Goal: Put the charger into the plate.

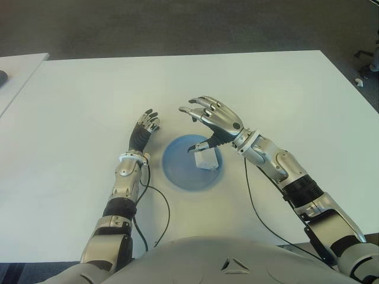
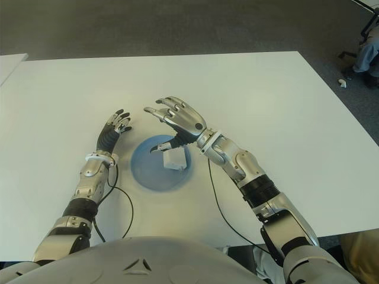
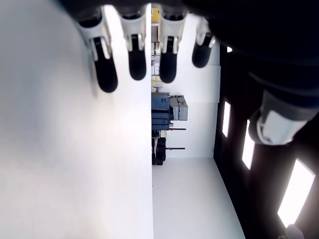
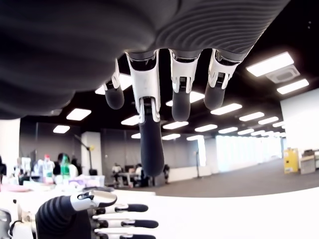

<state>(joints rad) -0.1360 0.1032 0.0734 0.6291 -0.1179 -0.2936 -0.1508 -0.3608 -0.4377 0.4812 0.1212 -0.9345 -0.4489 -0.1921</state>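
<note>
Eye views: white charger (image 1: 206, 160) lies in the blue plate (image 1: 177, 171) on the white tabletop (image 1: 77, 106). Right hand (image 1: 214, 115) is above the plate's far edge, fingers spread, empty. Left hand (image 1: 144, 129) is just left of the plate.
Left wrist: fingers (image 3: 136, 59) straight, holding nothing.
Right wrist: fingers (image 4: 149, 134) extended, empty.

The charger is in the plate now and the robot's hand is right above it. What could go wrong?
1. The right hand hovers open just above the charger; its thumb looks very close, so pulling away might nudge the charger.
2. The charger lies near the plate rim on the right side, not in the middle, so a small knock might tip it onto the table.
3. The left hand shows beside the plate's left; a careless move might shove the plate.
</note>
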